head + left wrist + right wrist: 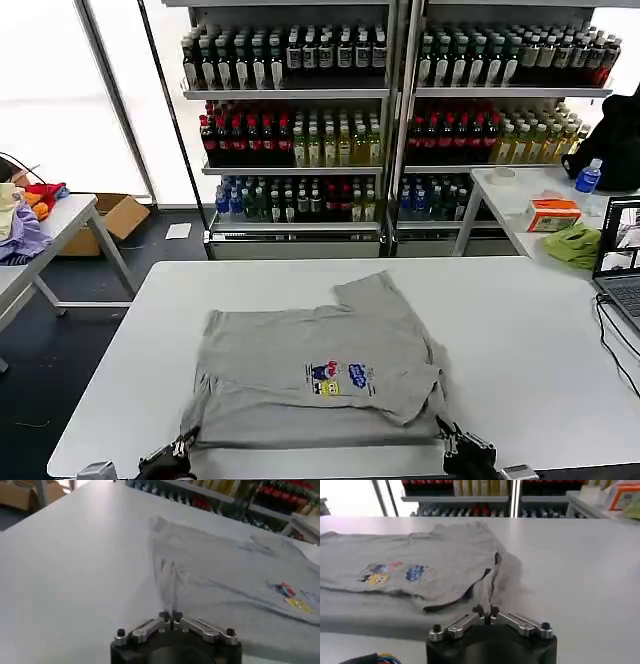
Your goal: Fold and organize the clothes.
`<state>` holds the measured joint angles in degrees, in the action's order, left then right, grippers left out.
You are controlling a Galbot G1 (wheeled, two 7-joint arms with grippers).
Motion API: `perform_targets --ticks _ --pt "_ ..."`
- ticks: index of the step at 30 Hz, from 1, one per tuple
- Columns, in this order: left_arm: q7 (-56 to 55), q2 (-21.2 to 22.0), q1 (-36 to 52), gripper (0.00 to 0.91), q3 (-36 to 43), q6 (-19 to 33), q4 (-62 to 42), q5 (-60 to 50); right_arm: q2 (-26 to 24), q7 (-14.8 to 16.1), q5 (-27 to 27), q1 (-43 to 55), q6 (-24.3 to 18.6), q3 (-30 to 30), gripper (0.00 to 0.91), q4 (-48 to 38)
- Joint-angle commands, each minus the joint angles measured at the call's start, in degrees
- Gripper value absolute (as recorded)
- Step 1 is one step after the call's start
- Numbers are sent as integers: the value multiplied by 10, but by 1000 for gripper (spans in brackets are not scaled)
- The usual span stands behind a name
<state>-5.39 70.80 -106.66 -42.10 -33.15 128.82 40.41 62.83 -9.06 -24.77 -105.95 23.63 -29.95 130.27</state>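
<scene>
A light grey polo shirt [320,370] lies on the white table [520,340], partly folded, its small multicoloured chest print [338,378] facing up. At the table's near edge my left gripper [185,445] is shut on the shirt's near-left corner; the pinched cloth [169,587] rises in a ridge from the fingertips. My right gripper [447,437] is shut on the near-right corner, a bunch of fabric [487,592] drawn up between its fingers. The grey shirt [420,562] spreads away from it, as does the shirt [235,575] beyond the left gripper [170,615]. The right gripper [487,611] sits low over the table.
Shelves of bottles [300,110] stand behind the table. A side table on the right holds a lime-green cloth [573,245], an orange box [553,213], a blue-capped bottle [588,177] and a laptop [620,265]. Coloured garments [25,215] lie on a left table. A cardboard box [115,215] is on the floor.
</scene>
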Motion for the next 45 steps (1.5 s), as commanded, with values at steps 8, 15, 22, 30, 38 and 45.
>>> perform_targets --ticks 8,15,22,30,38,45 --pt "11 -28 -20 907 -106 -1 15 11 -8 12 -44 -9 23 -69 907 41" --pt "15 -78 68 907 -172 -1 -15 37 -43 24 -69 101 48 -124 907 23" --pt "53 -159 188 907 -110 -1 -88 48 -101 89 -131 335 95 -54 907 -110" --pt "80 -227 339 907 42 -1 -224 102 -67 128 -112 608 95 135 907 -354" --pt "100 -236 442 907 152 0 -292 84 -26 149 -100 729 94 242 907 -490" --pt "131 -218 494 907 214 1 -358 44 12 143 -100 759 95 264 907 -544"
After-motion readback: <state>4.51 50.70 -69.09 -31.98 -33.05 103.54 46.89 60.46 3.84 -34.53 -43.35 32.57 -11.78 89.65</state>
